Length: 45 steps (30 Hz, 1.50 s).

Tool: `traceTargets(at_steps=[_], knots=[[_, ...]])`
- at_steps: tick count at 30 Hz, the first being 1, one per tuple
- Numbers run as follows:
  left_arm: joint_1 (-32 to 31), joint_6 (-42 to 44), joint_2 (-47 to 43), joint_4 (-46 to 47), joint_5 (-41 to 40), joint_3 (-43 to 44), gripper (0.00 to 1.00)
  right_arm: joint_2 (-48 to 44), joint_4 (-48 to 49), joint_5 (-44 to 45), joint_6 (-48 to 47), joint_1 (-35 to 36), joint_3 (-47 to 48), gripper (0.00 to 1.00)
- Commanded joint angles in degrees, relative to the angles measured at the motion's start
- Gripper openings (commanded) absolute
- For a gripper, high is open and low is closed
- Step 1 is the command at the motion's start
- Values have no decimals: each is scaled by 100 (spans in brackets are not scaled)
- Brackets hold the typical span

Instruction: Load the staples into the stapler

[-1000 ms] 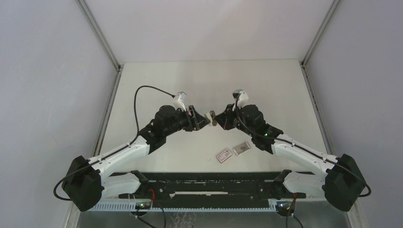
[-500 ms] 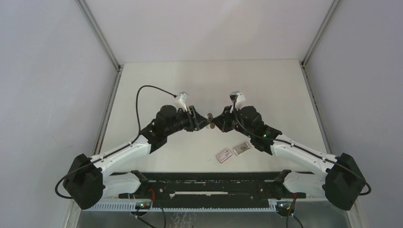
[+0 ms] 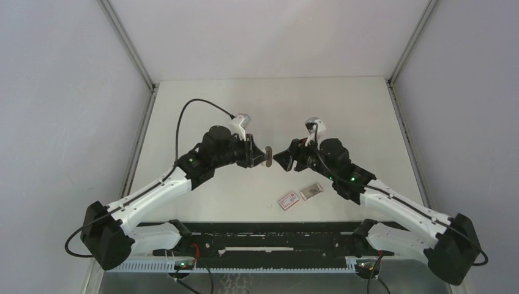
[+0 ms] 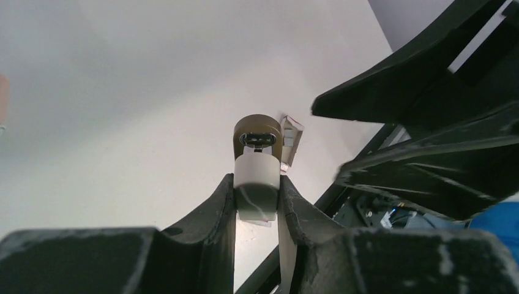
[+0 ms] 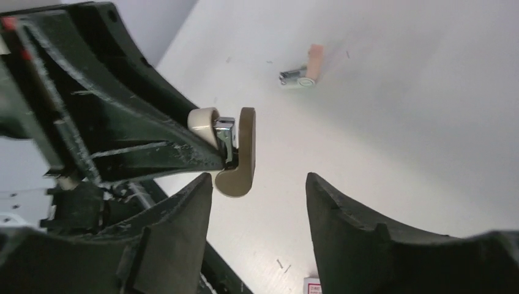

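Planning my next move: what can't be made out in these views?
- Top view: stapler too small to tell whether it is open.
- Left wrist: stapler's rear hidden inside the left claw.
- Right wrist: staples outside this frame; small pink-and-metal piece too blurred to name.

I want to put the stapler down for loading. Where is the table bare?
Bare: the far half of the table, beyond both arms, and the near patch between the left arm and the white box. Crowded: right of that, where the box and the staples lie close by the right arm.
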Motion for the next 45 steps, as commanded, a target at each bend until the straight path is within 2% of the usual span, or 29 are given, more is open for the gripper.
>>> traceTargets(at_steps=[1, 6, 8, 11, 14, 19, 29, 34, 45], knots=[[-226, 1232, -130, -1719, -199, 1032, 0, -726, -458, -445, 215, -433, 94, 58], [-972, 2713, 78, -2747, -1024, 1576, 0, -754, -900, -1811, 714, -1140, 125, 58], [-1291, 3193, 79, -2607, -1337, 1354, 0, -685, -902, -2156, 842, -1171, 144, 58], [-1503, 3363, 90, -2506, -1386, 1188, 0, -509, -792, -2563, 1069, -1096, 158, 58], [-1599, 3418, -35, -2439, -1511, 1067, 0, -319, -637, -2613, 1128, -868, 160, 57], [-1626, 3458, -100, -2409, -1501, 1046, 0, 5, -480, -2749, 1240, -673, 161, 45], [-1719, 3522, -191, -2418, -1454, 1007, 0, 371, 83, -2723, 1641, -587, 165, 40], [-1749, 3548, -239, -2422, -1489, 993, 0, 620, 377, -2830, 1775, -537, 165, 31], [-1839, 3576, -383, -2346, -1494, 957, 0, 1015, 678, -2935, 1812, -399, 161, 21]])
